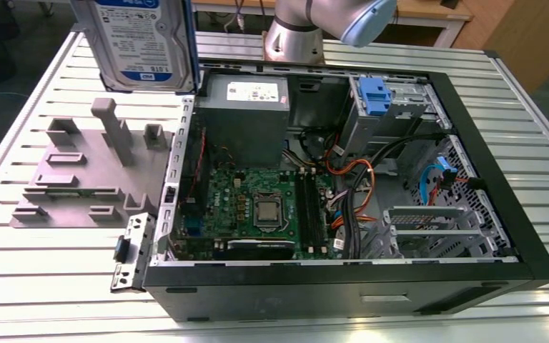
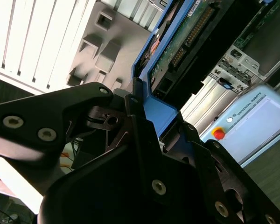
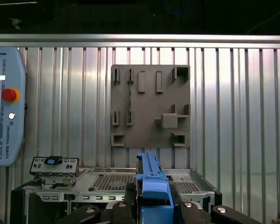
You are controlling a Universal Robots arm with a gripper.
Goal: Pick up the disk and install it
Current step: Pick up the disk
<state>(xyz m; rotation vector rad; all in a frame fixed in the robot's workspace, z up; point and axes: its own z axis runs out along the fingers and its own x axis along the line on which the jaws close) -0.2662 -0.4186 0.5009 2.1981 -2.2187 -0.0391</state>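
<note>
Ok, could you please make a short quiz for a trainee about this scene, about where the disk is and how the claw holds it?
1. Where is the disk in relation to the grey fixture plate?
2. True or false: the claw is empty.
3. The claw grips the disk by: A) its blue carrier frame; B) its label; C) a cable.

Key:
1. Up in the air, not touching it.
2. False. It is shut on the disk.
3. A.
</note>
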